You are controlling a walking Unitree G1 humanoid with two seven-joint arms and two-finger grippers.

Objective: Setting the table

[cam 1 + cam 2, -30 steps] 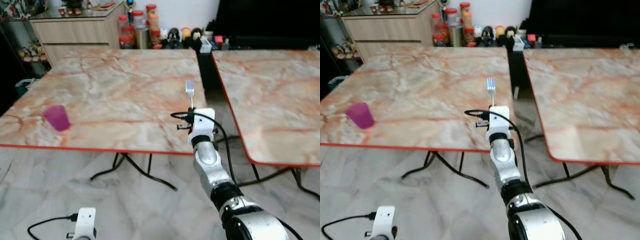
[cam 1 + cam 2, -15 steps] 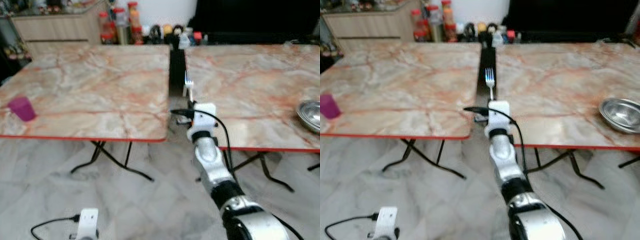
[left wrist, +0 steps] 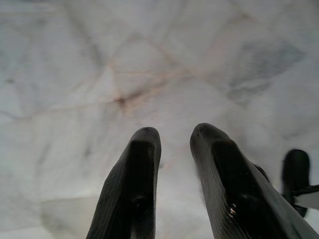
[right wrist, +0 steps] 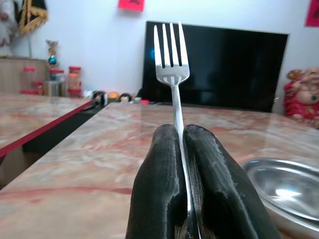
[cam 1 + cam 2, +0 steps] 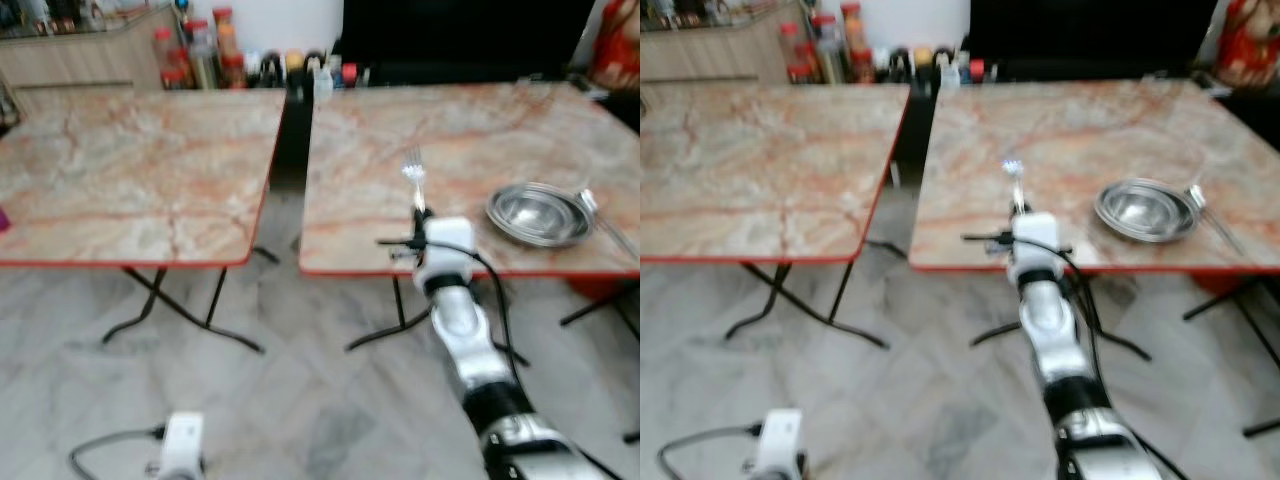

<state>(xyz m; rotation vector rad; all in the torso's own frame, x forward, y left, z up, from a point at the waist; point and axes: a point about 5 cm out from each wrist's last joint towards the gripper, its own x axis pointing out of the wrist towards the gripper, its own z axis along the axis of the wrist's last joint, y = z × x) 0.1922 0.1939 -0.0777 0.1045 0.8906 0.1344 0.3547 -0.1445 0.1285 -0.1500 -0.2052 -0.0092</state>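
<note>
Fork, a silver one, stands upright with its tines up, its handle clamped between the two black fingers of the right gripper, which are pressed together on it. In the left eye view the fork sits just right of centre, above the white wrist block at the near edge of the right-hand marble table. That table has a red rim and a pinkish veined top, and it fills the upper right of the frame. On it, to the right of the fork and apart from it, lies a shallow steel bowl; nothing can be made out inside it, though the blur leaves this uncertain. A spoon-like utensil lies just beside the bowl's right rim. A second marble table takes the upper left, with a dark gap between the two. Jars and bottles line the far edge at the upper left, before a large dark television. The left gripper hangs low over the pale marble floor, its fingers slightly apart and holding nothing.
</note>
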